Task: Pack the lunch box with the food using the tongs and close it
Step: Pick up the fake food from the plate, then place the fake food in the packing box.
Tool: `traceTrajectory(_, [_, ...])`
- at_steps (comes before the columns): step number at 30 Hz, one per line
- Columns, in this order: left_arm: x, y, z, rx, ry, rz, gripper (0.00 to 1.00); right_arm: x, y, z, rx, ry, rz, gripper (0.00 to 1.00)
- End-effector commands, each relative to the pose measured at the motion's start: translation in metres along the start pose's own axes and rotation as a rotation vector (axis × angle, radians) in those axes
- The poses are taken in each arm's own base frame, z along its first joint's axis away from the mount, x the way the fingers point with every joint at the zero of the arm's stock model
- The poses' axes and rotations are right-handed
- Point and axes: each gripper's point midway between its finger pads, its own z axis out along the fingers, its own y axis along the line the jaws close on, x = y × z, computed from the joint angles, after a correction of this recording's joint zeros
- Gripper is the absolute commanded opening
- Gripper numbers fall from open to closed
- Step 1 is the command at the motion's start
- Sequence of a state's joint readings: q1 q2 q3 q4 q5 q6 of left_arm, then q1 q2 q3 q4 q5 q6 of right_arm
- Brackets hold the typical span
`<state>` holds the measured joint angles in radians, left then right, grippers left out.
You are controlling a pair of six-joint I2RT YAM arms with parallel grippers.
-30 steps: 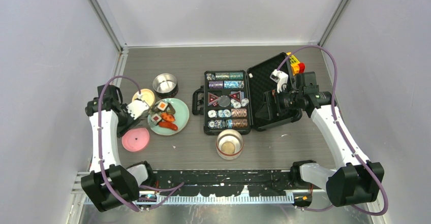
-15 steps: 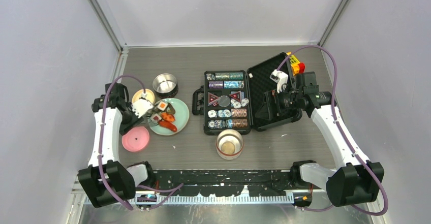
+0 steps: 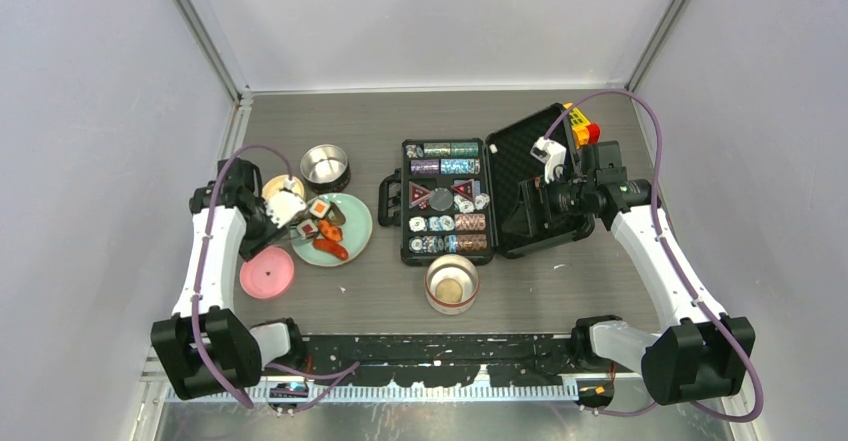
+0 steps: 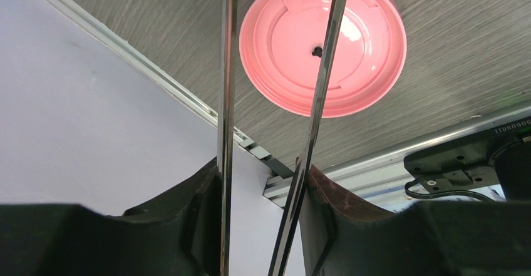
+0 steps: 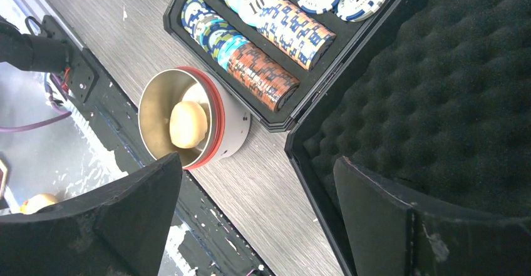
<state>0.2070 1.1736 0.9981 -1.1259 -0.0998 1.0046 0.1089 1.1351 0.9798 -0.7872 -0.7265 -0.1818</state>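
In the left wrist view my left gripper (image 4: 262,169) is shut on the tongs (image 4: 225,101). Their two thin metal arms stand apart and run up past the frame's top, so the tips are hidden. Behind them the pink lid (image 4: 366,38) lies flat on the table. From above, my left gripper (image 3: 285,206) hangs at the left rim of the mint-green plate (image 3: 355,223), which holds red-orange sausages (image 3: 331,231) and a dark block (image 3: 319,208). The steel tub (image 3: 325,166) stands behind the plate. The pale tub (image 5: 235,129) holds a tan disc (image 5: 188,124). My right gripper (image 5: 255,163) is open and empty.
An open black case (image 3: 445,201) of poker chips lies mid-table, and its foam-lined lid (image 5: 451,82) rises under my right gripper (image 3: 545,196). A cream lid (image 3: 268,186) peeks out behind the left gripper. The left wall rail (image 4: 188,97) runs close by.
My left arm has shifted a little back and to the right, bringing the gripper with the tongs closer to the plate's left rim. The right arm has stayed still.
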Motion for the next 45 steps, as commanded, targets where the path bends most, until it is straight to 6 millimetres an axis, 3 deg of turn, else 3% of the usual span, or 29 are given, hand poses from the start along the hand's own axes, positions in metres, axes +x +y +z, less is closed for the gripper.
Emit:
traceTrajectory(1, [-0.013, 0.009, -0.002, -0.050, -0.020, 0.010, 0.45, -0.010, 0.001, -0.002, -0.011, -0.027, -0.034, 0.96])
traceTrajectory(6, [-0.014, 0.011, -0.001, -0.042, -0.003, 0.008, 0.43, -0.010, 0.001, -0.002, -0.006, -0.027, -0.035, 0.95])
traceTrajectory(9, [-0.013, 0.014, -0.011, -0.061, -0.006, 0.004, 0.37, -0.010, 0.001, -0.002, -0.009, -0.027, -0.036, 0.95])
traceTrajectory(15, [-0.017, 0.021, -0.046, -0.114, -0.063, -0.021, 0.27, -0.011, 0.003, -0.003, -0.015, -0.030, -0.039, 0.95])
traceTrajectory(22, [-0.036, 0.005, -0.088, -0.063, -0.188, -0.011, 0.21, -0.013, 0.006, -0.004, -0.024, -0.038, -0.041, 0.95])
traceTrajectory(30, [-0.105, -0.041, -0.123, -0.002, -0.317, 0.109, 0.21, -0.012, 0.006, -0.005, -0.019, -0.040, -0.041, 0.96])
traceTrajectory(35, [-0.141, -0.088, -0.133, 0.072, -0.359, 0.248, 0.21, -0.012, 0.005, -0.005, -0.016, -0.039, -0.040, 0.95])
traceTrajectory(39, [-0.160, -0.130, -0.141, 0.117, -0.376, 0.389, 0.23, -0.011, 0.004, -0.004, -0.013, -0.036, -0.040, 0.95])
traceTrajectory(45, [-0.182, -0.168, -0.149, 0.226, -0.408, 0.510, 0.25, -0.010, 0.003, -0.004, -0.010, -0.031, -0.037, 0.95])
